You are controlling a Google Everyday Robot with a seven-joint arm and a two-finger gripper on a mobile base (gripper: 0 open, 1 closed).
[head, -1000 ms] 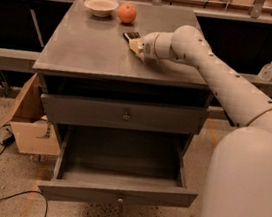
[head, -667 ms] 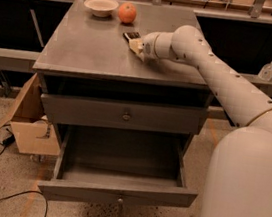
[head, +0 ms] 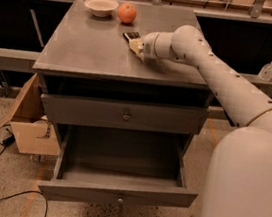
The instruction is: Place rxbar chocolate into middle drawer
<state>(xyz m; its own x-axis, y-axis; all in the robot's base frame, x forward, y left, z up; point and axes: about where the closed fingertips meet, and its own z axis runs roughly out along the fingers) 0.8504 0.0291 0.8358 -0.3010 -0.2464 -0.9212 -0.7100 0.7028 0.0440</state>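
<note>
- Low on the front of the cabinet (head: 84, 42), the middle drawer (head: 119, 191) is seen pulled open.
- On the cabinet's top, toward its back, the gripper (head: 137, 45) is held at the rxbar chocolate (head: 131, 35), which lies flat. Whether it is clamped on the bar cannot be told.
- No shift is seen from a second ago, so the bar is judged not yet lifted.
- Nearer the cabinet's back edge, the orange (head: 127, 13) is left untouched.
</note>
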